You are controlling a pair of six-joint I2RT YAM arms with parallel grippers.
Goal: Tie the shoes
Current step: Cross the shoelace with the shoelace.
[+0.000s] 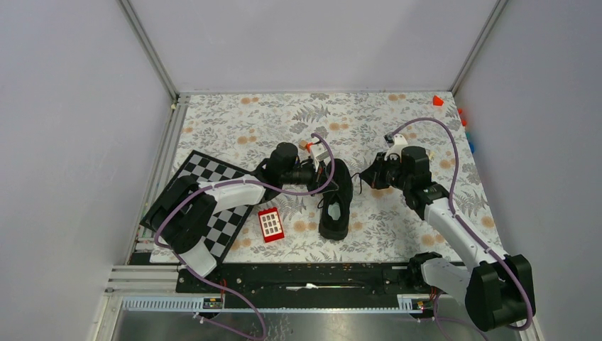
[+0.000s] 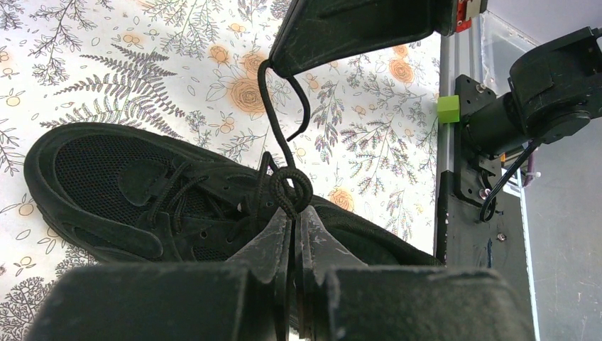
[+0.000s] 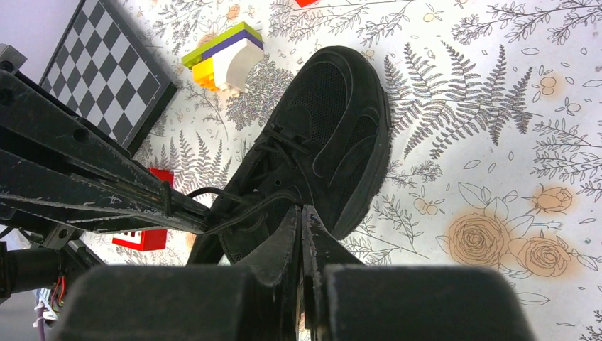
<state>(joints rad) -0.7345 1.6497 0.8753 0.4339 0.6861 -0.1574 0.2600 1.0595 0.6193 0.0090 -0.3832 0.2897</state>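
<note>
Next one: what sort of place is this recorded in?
Most likely a lab robot test cell, not a home: plain grey panel walls on metal framing, a checkerboard lying on the floral-covered table, and toy blocks beside a black sneaker.

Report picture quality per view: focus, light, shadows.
Top external: even light, soft shadows, black shoe shows little detail. Left wrist: left fingers blurred up close, lace crisp. Right wrist: right fingers blurred, shoe mesh sharp.

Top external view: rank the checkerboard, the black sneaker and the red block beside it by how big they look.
1. checkerboard, partly covered but still the largest
2. black sneaker
3. red block, clearly the smallest
</note>
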